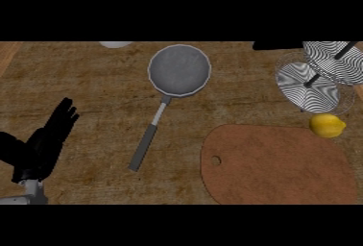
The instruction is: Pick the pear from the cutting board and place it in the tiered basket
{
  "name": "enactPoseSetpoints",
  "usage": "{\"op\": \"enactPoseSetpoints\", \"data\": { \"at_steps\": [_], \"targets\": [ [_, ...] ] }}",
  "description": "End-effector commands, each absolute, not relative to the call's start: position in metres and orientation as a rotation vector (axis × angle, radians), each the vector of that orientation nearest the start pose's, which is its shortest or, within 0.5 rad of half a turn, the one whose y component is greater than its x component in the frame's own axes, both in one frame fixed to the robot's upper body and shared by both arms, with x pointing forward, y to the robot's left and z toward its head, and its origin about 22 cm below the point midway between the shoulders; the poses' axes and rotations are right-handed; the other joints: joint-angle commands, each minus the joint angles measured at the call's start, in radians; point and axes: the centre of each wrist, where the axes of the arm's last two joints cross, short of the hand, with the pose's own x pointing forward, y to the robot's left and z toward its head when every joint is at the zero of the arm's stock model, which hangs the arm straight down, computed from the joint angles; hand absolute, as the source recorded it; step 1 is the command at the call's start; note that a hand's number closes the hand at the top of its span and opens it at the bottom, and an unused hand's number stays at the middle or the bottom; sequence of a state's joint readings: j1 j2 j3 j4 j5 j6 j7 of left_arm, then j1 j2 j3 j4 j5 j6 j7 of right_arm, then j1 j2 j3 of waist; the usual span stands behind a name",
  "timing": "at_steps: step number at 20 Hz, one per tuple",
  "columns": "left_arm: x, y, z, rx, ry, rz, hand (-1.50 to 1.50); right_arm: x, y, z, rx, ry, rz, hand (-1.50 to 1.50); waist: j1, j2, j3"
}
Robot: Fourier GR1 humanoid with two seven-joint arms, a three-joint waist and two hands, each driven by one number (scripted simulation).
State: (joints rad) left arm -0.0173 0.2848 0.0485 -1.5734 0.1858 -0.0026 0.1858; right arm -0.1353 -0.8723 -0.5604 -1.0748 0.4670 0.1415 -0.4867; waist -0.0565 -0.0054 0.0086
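Note:
A yellow rounded fruit, the pear (327,126), lies at the far right corner of the brown cutting board (276,168), just below the tiered basket. The basket (315,81) stands at the upper right, with wire rims and black-and-white striped trays; its upper tier (339,60) reaches the view's right edge. No hand touches the pear. My left hand (44,141) rests open at the left edge, fingers straight and pointing up, far from the board. My right hand does not show.
A grey frying pan (179,69) lies in the middle at the back, its handle (147,141) running down and to the left. A white object (115,44) peeks in at the top edge. The board has a small hole (215,160) near its left rim.

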Motion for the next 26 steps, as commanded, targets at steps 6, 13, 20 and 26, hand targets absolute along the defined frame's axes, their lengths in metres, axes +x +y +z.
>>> {"op": "enactPoseSetpoints", "data": {
  "at_steps": [6, 13, 20, 26],
  "targets": [
    [0.255, 0.278, 0.048, 0.074, -1.426, -0.095, 0.00, 0.169, -0.617, 0.213, -1.035, -1.699, 0.523, 1.50, 0.057, 0.005, -0.008],
    [0.239, 0.283, 0.017, 0.054, -1.421, -0.096, 0.00, 0.227, -0.581, 0.250, -0.958, -1.683, 0.625, 1.50, 0.073, 0.006, -0.009],
    [0.251, 0.306, 0.030, 0.074, -1.419, -0.089, 0.00, 0.277, -0.518, 0.254, -0.905, -1.671, 0.617, 1.50, 0.064, 0.005, -0.010],
    [0.261, 0.282, 0.029, 0.066, -1.430, -0.100, 0.00, 0.307, -0.483, 0.260, -0.882, -1.658, 0.601, 1.50, 0.064, 0.006, -0.009]
  ]
}}
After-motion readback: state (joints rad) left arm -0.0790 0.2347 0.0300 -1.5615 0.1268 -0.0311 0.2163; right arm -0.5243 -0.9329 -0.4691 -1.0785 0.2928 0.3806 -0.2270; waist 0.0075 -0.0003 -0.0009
